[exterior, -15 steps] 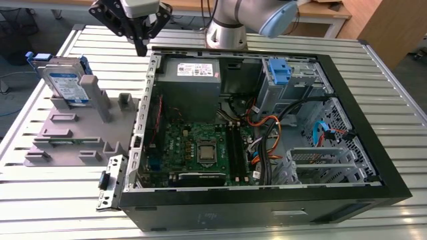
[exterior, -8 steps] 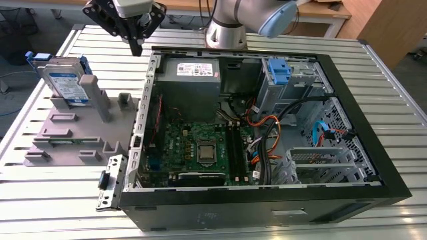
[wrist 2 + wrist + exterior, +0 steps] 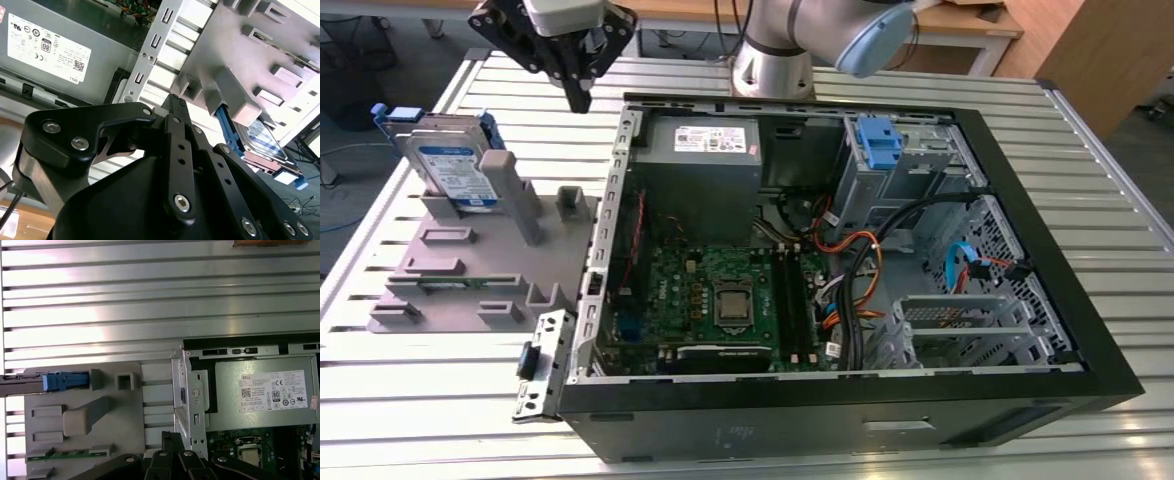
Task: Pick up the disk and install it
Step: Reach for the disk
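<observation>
Slatted table [image 3: 427, 370]; disk [image 3: 454, 165] label, exterior view

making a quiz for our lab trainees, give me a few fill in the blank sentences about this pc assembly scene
1. The disk stands ___ in the grey holder.
2. The gripper is shut and holds ___.
3. The grey holder lies on the exterior view's ___ of the open computer case.
Missing words: upright; nothing; left.

Fingers [image 3: 176, 116], seemingly closed, hang apart from the disk [image 3: 262, 136].
</observation>
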`<state>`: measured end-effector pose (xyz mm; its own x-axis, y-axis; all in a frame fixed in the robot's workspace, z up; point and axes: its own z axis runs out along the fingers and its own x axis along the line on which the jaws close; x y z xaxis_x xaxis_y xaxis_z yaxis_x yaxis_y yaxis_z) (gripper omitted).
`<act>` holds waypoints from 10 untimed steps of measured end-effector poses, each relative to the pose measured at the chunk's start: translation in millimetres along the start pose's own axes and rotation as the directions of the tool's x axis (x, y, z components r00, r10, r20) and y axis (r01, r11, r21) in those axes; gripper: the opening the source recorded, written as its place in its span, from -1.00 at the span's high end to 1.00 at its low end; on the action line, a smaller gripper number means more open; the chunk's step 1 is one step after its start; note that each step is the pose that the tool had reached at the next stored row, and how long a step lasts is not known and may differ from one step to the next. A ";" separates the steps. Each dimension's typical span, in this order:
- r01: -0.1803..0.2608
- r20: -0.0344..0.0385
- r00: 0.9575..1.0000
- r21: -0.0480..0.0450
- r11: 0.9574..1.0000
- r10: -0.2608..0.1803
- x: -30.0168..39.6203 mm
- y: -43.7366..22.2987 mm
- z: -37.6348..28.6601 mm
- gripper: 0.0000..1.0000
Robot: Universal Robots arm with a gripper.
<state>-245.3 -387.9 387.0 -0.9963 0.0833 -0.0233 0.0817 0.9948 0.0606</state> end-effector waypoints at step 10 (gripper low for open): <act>0.000 0.000 1.000 0.000 1.000 0.000 2.0 -0.2 0.0 0.79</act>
<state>-247.3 -387.9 386.9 -0.9963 0.0832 -0.0232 0.0817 0.9948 0.0606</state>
